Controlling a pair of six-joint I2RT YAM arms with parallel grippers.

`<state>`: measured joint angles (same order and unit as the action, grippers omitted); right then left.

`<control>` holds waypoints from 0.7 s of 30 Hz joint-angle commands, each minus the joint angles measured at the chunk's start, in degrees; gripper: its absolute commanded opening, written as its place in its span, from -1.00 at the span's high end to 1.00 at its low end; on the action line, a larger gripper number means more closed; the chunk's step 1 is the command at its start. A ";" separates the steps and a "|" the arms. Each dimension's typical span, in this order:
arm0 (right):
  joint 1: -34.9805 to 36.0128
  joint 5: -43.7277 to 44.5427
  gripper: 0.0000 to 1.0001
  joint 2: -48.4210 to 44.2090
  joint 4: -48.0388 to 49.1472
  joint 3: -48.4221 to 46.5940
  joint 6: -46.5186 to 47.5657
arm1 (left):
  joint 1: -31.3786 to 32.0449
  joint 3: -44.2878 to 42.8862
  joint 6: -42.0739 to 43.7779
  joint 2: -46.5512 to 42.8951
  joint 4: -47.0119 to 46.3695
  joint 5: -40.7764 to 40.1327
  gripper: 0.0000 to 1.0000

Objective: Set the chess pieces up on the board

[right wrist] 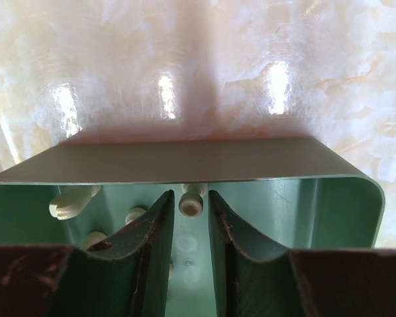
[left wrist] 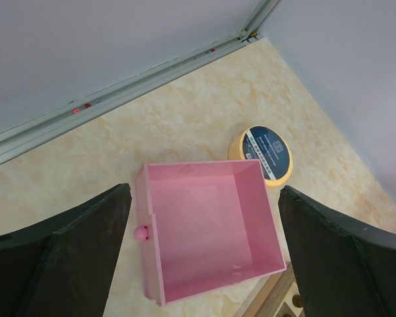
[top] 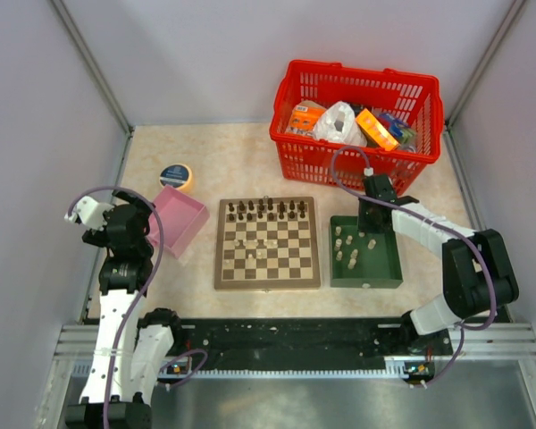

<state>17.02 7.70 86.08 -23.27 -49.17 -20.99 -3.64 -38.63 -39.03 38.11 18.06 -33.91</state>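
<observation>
The board [top: 221,268] lies mid-table. Dark chess pieces [top: 266,211] fill its two far rows, and a few cream pieces [top: 255,241] stand near its middle. More cream pieces [top: 347,246] lie in the green tray [top: 375,279] to its right. My right gripper [top: 372,231] reaches down into that tray. In the right wrist view its jaws [right wrist: 190,193] are slightly open, with one upright cream piece [right wrist: 191,205] between the tips by the tray's far wall, and a small gap shows on each side. My left gripper [top: 136,214] hangs wide open and empty over the pink box [left wrist: 148,251].
A red basket [top: 339,147] full of packets stands at the back right, behind the tray. A round yellow-rimmed tin [top: 176,175] lies beyond the pink box [top: 180,219] and also shows in the left wrist view [left wrist: 265,153]. Grey walls close in both sides.
</observation>
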 commanded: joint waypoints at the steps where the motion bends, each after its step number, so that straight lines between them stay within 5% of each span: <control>1: -0.58 0.29 0.52 0.40 1.65 -2.25 0.60 | -0.32 0.49 0.44 -0.58 -2.42 -0.54 -0.97; 21: 3.71 0.55 0.74 -12.51 -8.19 -8.04 1.39 | -0.23 0.40 0.09 0.48 -3.39 0.51 -0.97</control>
<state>17.85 7.05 80.18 -27.92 -52.10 -20.38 -3.66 -38.39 -39.05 38.17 18.00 -33.85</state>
